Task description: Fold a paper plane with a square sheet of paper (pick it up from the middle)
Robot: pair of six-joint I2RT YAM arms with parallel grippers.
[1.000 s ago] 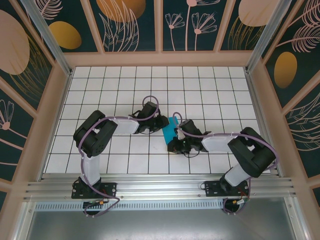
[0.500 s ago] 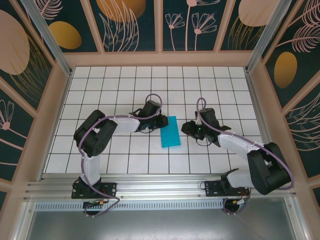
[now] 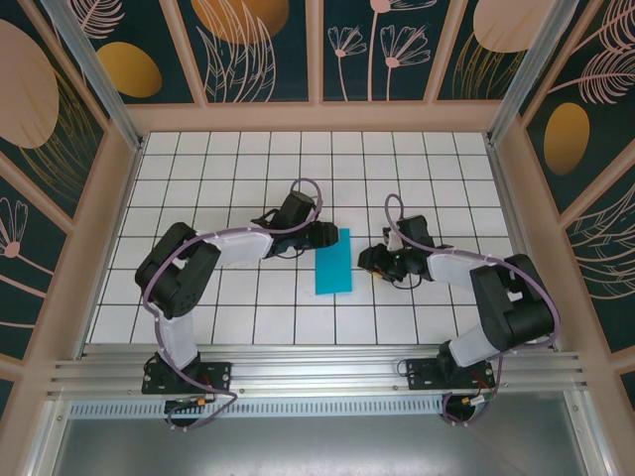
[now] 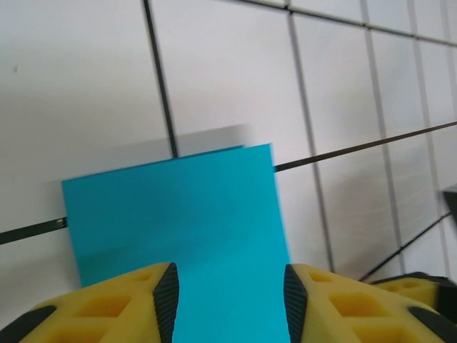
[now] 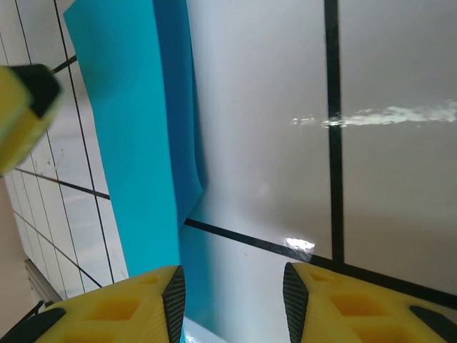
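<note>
Top external: square sheet of paper (image 3: 334, 263), teal, folded to a narrow rectangle, lies near the centre of the white tiled table (image 3: 248, 169). Left gripper (image 3: 325, 236) sits at the sheet's 11 o'clock corner, jaws apart, gripping nothing. In the left wrist view the sheet shows between its yellow fingertips (image 4: 143, 300). Right gripper (image 3: 369, 260) sits just beside the sheet at 3 o'clock, jaws apart, empty.

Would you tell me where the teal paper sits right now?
In the top view, the teal paper lies on the white tiled table near its middle, between the left tool and the right tool.
</note>
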